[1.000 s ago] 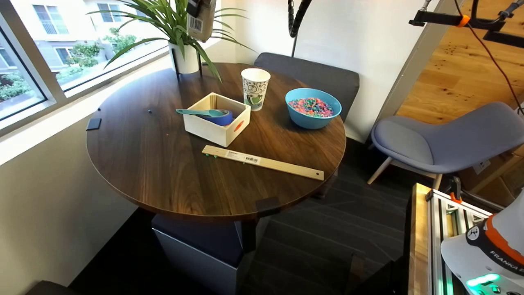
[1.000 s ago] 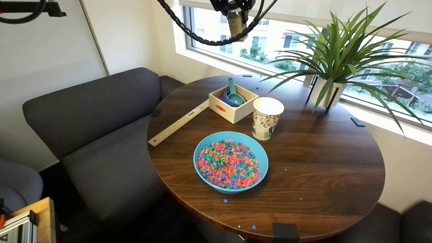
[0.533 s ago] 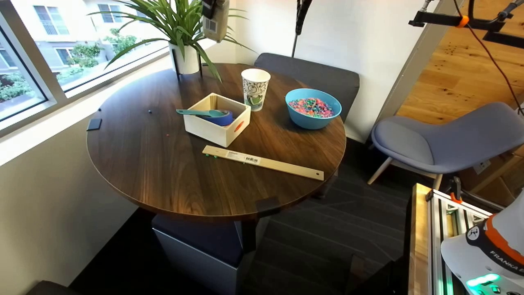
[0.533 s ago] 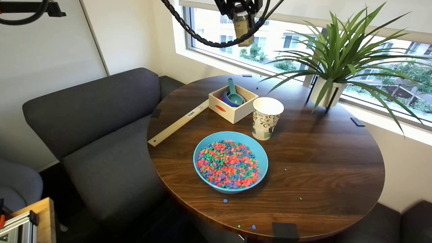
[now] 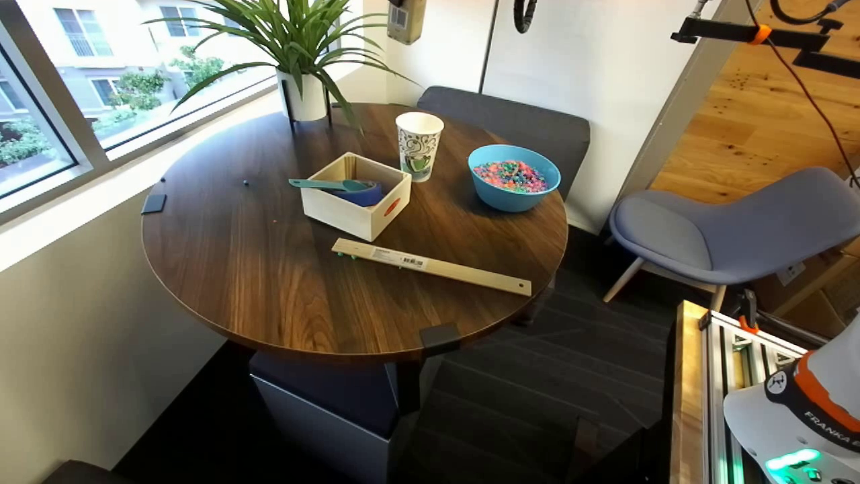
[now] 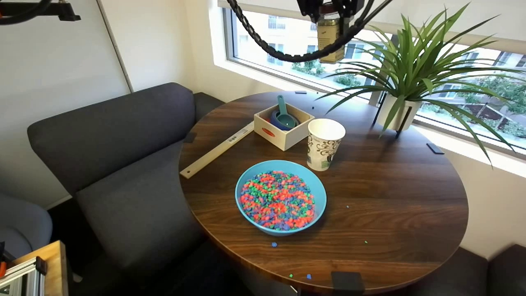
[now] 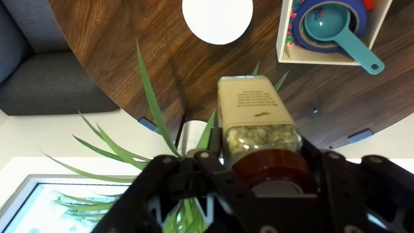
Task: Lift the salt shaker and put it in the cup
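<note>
The salt shaker [image 7: 255,103] is a glass jar with a tan label and a dark red lid. My gripper [image 7: 260,142] is shut on it near the lid end, with fingers on both sides. In an exterior view the shaker [image 6: 329,39] hangs lid up, nearly upright, high above the table. Its lower part [image 5: 406,23] shows at the top edge in an exterior view, where most of the gripper is out of frame. The patterned paper cup [image 6: 322,152] stands upright on the table, open at the top. The cup [image 5: 419,144] is well below the shaker. Its white opening [image 7: 218,21] shows ahead of the shaker in the wrist view.
A wooden box [image 5: 336,214] with blue tape and a teal scoop stands beside the cup. A blue bowl [image 6: 242,209] of coloured bits is on the cup's other side. A flat wooden stick [image 5: 463,273] lies on the table. A leafy plant [image 6: 402,78] reaches near the gripper.
My gripper and the shaker have moved right in both exterior views. The shaker now hangs more upright. The cup and the other table objects have not moved.
</note>
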